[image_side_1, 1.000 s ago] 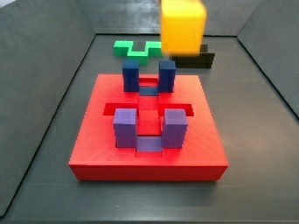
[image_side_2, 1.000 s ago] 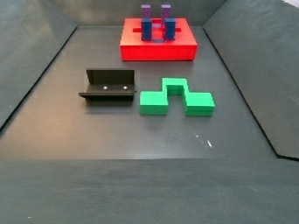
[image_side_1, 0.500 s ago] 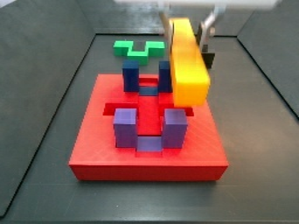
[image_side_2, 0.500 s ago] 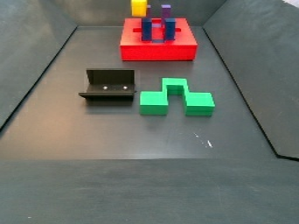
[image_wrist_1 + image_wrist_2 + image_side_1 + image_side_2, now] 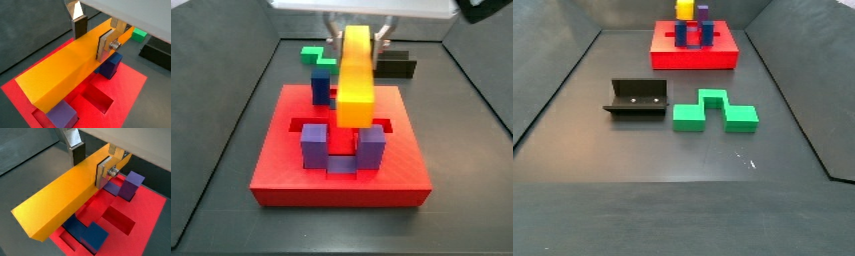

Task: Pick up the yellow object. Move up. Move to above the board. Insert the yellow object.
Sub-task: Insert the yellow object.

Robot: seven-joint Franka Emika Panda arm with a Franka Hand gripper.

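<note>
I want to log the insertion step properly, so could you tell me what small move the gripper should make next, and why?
Probably a small shift left, as seen in the close side view of the board, to line up with the channel before descending. The gripper is shut on the yellow object, which hangs above the board, seemingly a little to the right of the channel between the blue blocks and purple blocks.

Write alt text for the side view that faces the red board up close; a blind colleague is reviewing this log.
The gripper holds the yellow object level above the board, a little to the right of the channel between its blue blocks and purple blocks. Behind the board sit a green block and the fixture.
</note>
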